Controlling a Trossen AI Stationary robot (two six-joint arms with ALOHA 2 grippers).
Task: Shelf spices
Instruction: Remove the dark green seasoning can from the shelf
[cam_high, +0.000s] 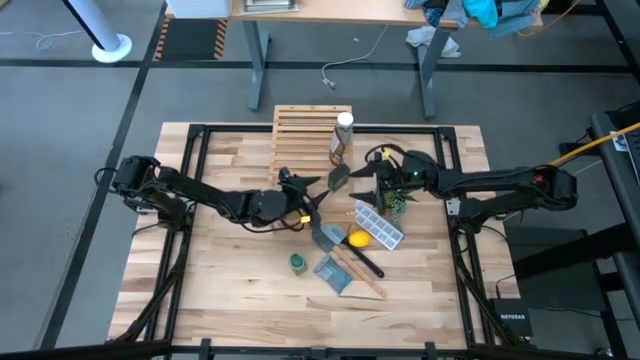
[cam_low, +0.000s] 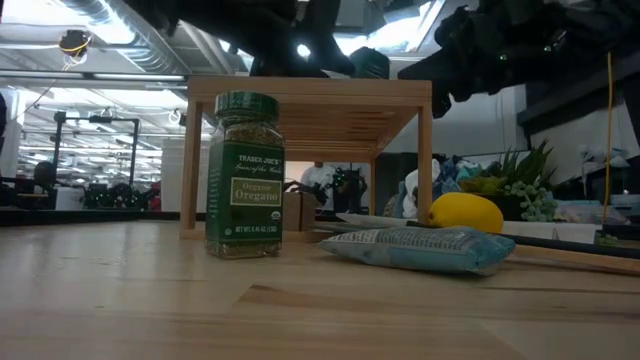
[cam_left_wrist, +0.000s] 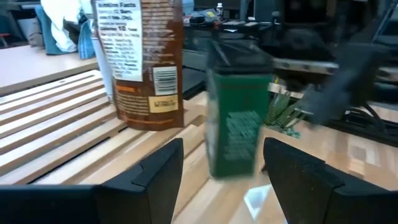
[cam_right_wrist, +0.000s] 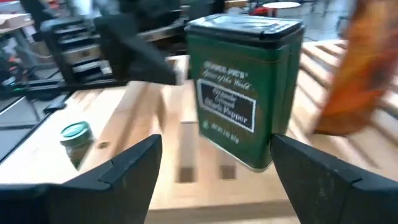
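Observation:
The light-wood slatted shelf (cam_high: 305, 135) stands at the table's far middle. On it stands the white-capped brown bottle (cam_high: 344, 133) (cam_left_wrist: 146, 62). A dark green tin with a black lid (cam_high: 338, 178) (cam_right_wrist: 249, 93) (cam_left_wrist: 239, 118) stands upright at the shelf's near right corner. My left gripper (cam_high: 318, 188) (cam_left_wrist: 221, 177) is open just left of the tin. My right gripper (cam_high: 362, 173) (cam_right_wrist: 217, 168) is open just right of it. In each wrist view the fingers stand on either side of the tin. The green-lidded jar (cam_high: 297, 262) (cam_low: 243, 175) stands on the table nearer the front.
A yellow round fruit (cam_high: 357, 239) (cam_low: 465, 212), a clear compartment box (cam_high: 378, 226), a blue-grey packet (cam_high: 333, 272) (cam_low: 420, 248), a wooden stick and a black-handled tool lie right of the jar. A small green plant (cam_high: 400, 205) stands under the right arm.

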